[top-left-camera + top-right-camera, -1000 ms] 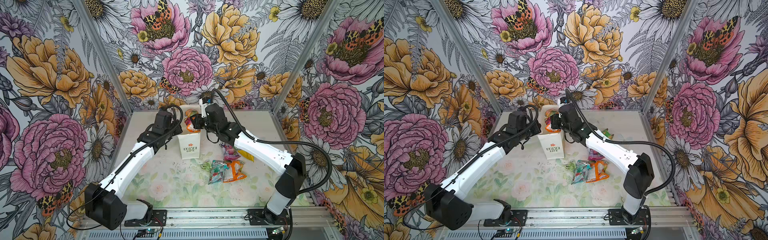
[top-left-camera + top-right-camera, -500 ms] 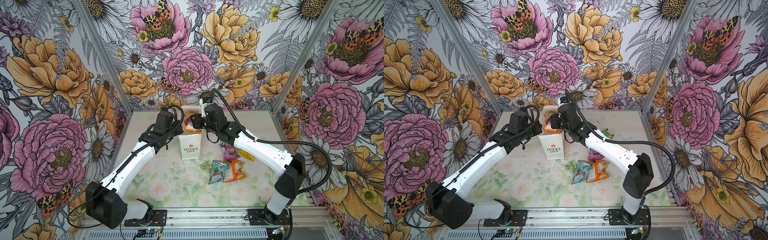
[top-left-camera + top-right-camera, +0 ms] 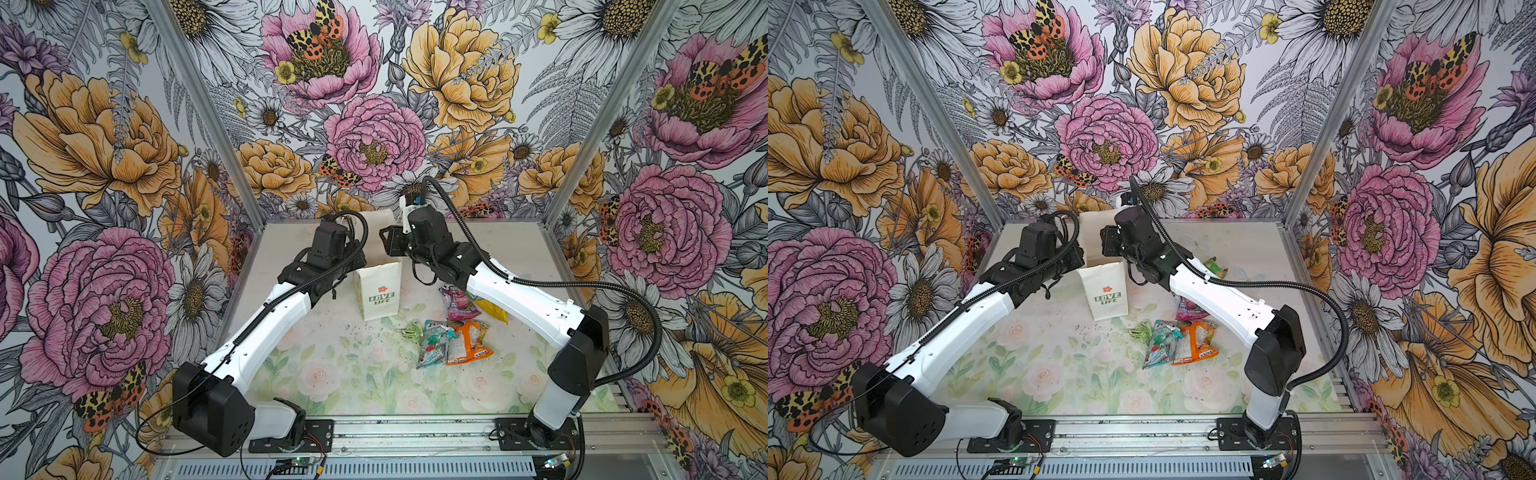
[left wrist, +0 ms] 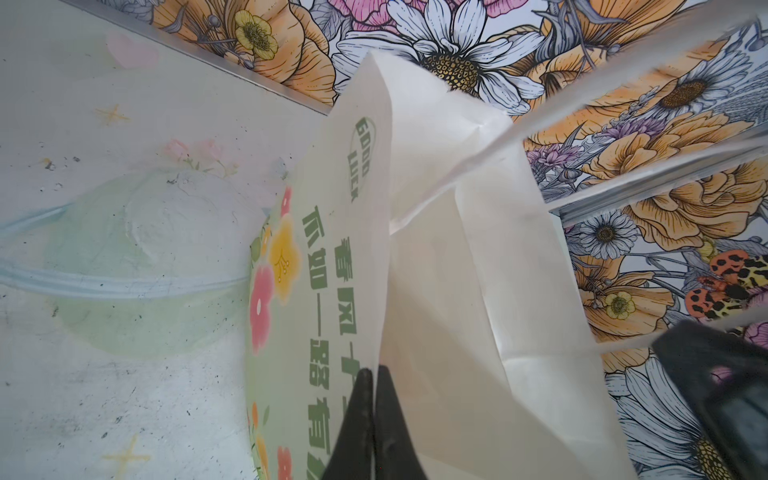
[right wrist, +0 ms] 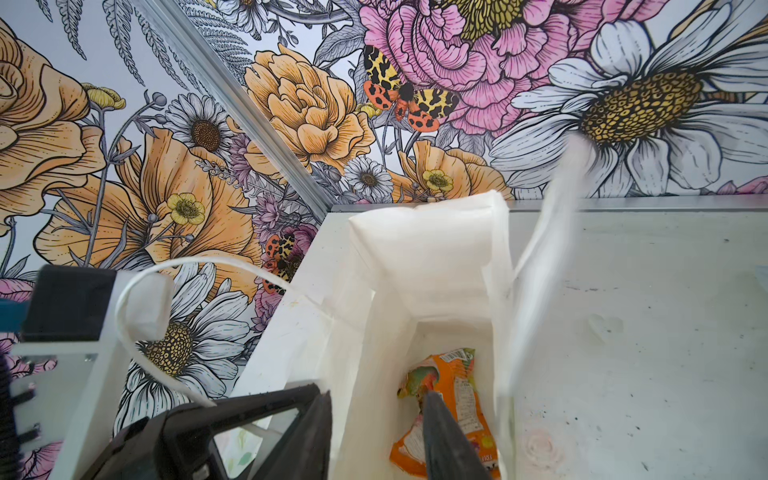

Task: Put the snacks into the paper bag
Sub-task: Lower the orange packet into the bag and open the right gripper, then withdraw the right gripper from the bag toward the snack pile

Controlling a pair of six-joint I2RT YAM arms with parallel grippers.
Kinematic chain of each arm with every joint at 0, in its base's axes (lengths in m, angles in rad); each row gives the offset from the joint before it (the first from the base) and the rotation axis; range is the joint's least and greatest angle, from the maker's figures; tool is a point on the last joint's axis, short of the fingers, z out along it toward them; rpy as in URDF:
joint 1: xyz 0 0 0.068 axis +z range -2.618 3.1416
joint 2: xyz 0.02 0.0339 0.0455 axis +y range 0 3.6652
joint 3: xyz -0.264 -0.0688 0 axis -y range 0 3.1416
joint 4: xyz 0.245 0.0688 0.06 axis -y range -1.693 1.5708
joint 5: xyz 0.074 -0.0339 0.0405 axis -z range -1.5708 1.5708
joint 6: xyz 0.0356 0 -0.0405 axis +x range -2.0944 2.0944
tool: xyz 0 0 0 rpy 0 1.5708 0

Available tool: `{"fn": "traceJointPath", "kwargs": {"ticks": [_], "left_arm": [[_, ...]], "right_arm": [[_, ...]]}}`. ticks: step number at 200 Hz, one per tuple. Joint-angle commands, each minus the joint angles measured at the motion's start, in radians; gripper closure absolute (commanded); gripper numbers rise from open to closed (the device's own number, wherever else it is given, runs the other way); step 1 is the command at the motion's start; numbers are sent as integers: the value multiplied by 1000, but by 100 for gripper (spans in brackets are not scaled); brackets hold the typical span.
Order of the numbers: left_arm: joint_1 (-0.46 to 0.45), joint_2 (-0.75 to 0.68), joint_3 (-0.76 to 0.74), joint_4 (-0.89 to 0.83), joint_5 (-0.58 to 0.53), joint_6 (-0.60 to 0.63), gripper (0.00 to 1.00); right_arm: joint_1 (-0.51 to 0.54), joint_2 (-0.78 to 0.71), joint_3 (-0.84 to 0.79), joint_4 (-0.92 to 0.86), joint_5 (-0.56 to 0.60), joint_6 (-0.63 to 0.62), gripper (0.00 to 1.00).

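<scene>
Right wrist view looks down into the open mouth of the paper bag [image 5: 419, 257], where an orange-white packet [image 5: 457, 386] lies crumpled on the bottom. The right jaws stand apart above it and hold nothing, one finger [image 5: 444, 440] inside the mouth and the other over the bag's rim. A white cord handle [image 5: 124, 299] loops outward beside that rim. Left wrist view shows the left jaws clenched on the top edge of the bag's printed wide face. In both top views the bag stands upright toward the back of the tabletop [image 3: 353, 374], its "LOVE LIFE" side facing the camera. The other snacks lie to its right: a teal packet [image 3: 434, 343] touching a second orange-white packet [image 3: 469, 343], a small pale green packet [image 3: 411, 330] just beside them, a purple-pink packet [image 3: 457, 299] and a yellow packet [image 3: 492, 309] partly under the right arm, and, in a top view, a green packet [image 3: 1214, 266] farther back.
</scene>
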Motion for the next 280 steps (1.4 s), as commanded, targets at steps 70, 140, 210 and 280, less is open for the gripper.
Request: {"fn": "traceJointPath", "kwargs": {"ticks": [70, 140, 210, 280], "left_arm": [[-10, 6, -8, 38, -15, -3, 100], [-11, -5, -13, 36, -15, -3, 100], [-12, -5, -12, 36, -15, -2, 100], [-11, 3, -11, 38, -12, -2, 100]], "right_arm": [[6, 3, 24, 23, -22, -55, 56], [6, -55, 4, 22, -21, -110, 54], [6, -134, -45, 21, -65, -150, 52], [7, -262, -180, 20, -58, -208, 48]]}}
